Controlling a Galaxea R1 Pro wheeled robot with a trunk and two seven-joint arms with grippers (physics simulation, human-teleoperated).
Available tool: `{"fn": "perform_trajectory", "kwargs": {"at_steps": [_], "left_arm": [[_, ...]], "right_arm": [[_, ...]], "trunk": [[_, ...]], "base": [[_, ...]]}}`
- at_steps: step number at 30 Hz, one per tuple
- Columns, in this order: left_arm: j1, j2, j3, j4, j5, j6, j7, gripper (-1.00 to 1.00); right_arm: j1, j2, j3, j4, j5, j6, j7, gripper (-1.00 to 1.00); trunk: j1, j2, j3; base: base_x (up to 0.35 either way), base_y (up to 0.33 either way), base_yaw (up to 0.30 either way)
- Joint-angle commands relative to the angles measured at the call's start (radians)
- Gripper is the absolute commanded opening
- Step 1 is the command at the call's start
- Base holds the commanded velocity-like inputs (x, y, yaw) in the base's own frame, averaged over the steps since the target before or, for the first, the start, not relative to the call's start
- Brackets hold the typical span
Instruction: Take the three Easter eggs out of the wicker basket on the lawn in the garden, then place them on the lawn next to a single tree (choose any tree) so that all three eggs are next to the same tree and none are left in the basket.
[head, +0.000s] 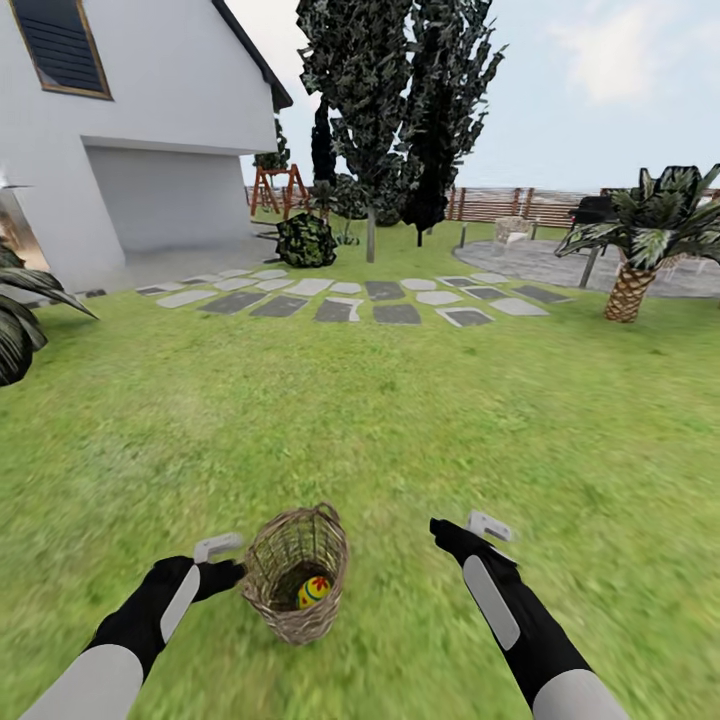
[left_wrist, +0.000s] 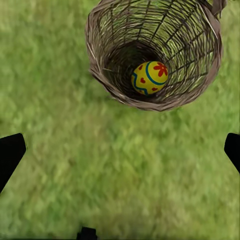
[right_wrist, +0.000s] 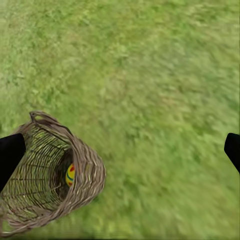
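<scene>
Here, the small round tan-brown wicker basket (head: 296, 580) sits on the mottled green lawn (head: 400, 440) between the 2 arms, its mouth open upward. Inside, at the bottom, lies 1 yellow Easter egg painted with red flowers and blue bands (left_wrist: 149, 78); other eggs cannot be made out. The left gripper (head: 228, 568) is just beside the basket's wall, fingers spread wide and empty. The right gripper (head: 458, 532) hangs well apart from the basket, also spread wide, holding nothing. Beyond lie grey stepping stones (head: 340, 298), a white gabled house (head: 130, 130) and a grey-trunked leafy tree (head: 370, 120).
</scene>
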Motion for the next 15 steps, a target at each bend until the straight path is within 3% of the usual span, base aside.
{"fn": "perform_trajectory", "kwargs": {"at_steps": [1, 10, 15], "left_arm": [[-0.001, 0.0, 0.0, -0.002, 0.01, 0.006, 0.005, 1.0], [-0.001, -0.013, -0.002, -0.002, 0.006, 0.006, 0.008, 1.0], [-0.001, -0.014, -0.002, -0.002, 0.006, 0.006, 0.009, 1.0]], "right_arm": [[-0.001, -0.001, 0.002, -0.002, -0.008, 0.002, -0.008, 1.0], [-0.001, -0.003, 0.001, -0.001, -0.008, 0.002, -0.004, 1.0], [0.0, -0.003, 0.0, -0.001, -0.006, 0.001, 0.001, 1.0]], "trunk": [[0.0, -0.002, -0.002], [0.0, -0.002, -0.007], [0.0, -0.002, -0.009]], "base": [[0.0, 0.0, 0.26], [0.0, 0.0, 0.264], [0.036, -0.026, 0.091]]}}
